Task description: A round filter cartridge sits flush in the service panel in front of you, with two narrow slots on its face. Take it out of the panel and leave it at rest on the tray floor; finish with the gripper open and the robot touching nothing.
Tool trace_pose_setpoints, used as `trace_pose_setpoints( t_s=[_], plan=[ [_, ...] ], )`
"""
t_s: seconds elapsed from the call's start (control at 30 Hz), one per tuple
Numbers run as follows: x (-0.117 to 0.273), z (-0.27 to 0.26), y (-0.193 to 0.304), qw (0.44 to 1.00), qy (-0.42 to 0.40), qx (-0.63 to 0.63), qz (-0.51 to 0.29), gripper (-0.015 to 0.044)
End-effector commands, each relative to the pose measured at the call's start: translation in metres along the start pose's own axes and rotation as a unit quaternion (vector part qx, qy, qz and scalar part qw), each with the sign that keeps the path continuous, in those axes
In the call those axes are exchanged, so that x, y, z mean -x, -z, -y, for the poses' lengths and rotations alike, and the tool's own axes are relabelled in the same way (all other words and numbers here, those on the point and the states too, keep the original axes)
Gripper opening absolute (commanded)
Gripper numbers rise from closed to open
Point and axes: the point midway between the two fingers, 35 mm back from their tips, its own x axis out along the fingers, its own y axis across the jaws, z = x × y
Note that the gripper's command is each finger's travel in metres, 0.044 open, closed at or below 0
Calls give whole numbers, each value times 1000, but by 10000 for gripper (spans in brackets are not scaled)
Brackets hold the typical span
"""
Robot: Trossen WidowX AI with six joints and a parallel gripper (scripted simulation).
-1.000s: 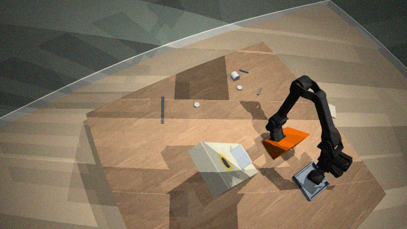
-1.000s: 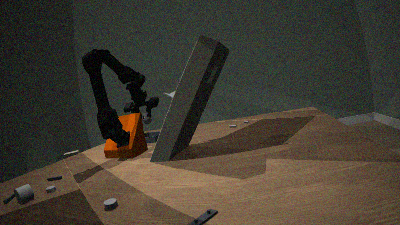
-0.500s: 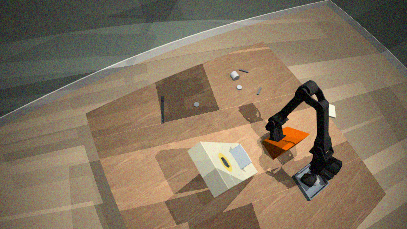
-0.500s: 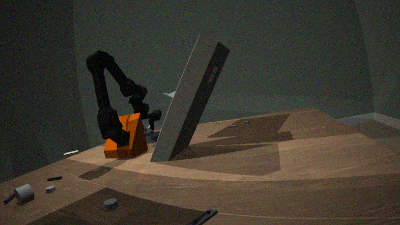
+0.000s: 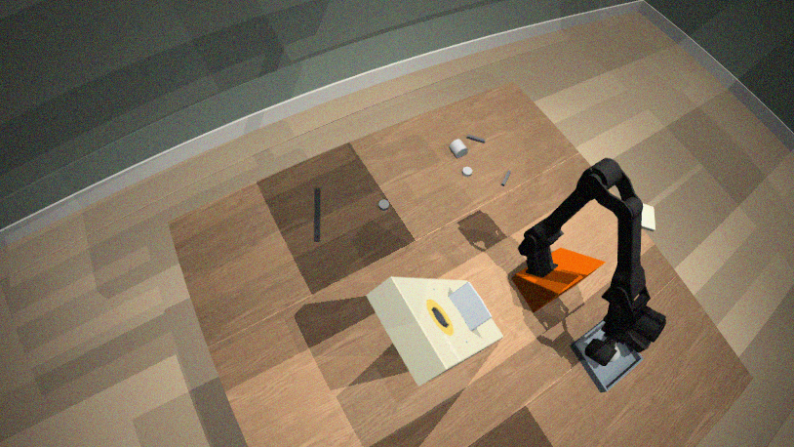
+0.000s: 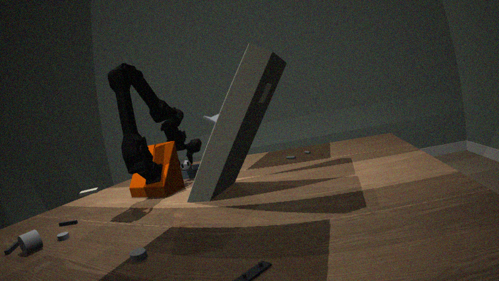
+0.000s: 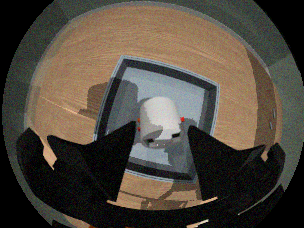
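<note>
The white filter cartridge [image 7: 161, 112] [image 6: 185, 164] lies on its side in the grey tray [image 7: 214, 107] [image 5: 596, 384] [image 6: 192, 173], its two dark slots facing the lower edge of the wrist view. My gripper [image 7: 163, 127] is low over the tray and open, one finger on each side of the cartridge. A gap shows beside the right finger; the left fingertip is very close to the cartridge, and contact cannot be told. In the top view the gripper partly hides the cartridge. The pale service panel [image 5: 471, 345] [image 6: 232, 111] has a dark, empty round opening [image 5: 440, 317] inside a yellow ring [image 5: 450, 330].
A light blue-grey flap [image 5: 470, 306] stands out from the panel. An orange wedge [image 5: 579, 260] [image 6: 172, 174] carries the arm base between panel and tray. A loose grey cylinder [image 5: 458, 148] [image 6: 31, 241], small discs and dark bars lie on the table away from the tray.
</note>
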Motion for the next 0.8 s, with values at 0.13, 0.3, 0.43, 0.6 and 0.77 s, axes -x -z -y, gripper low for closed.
trace_pose_setpoints(
  t_s=[0.13,0.3,0.43,0.6,0.77],
  plan=[
    [0,0,-2,1000,0,0,2,440],
    [37,0,-24,1000,0,0,1,440],
    [62,0,-34,1000,0,0,0,440],
    [48,-1,-28,1000,-2,-3,0,440],
    [48,-1,-28,1000,-2,-3,0,440]
  ],
)
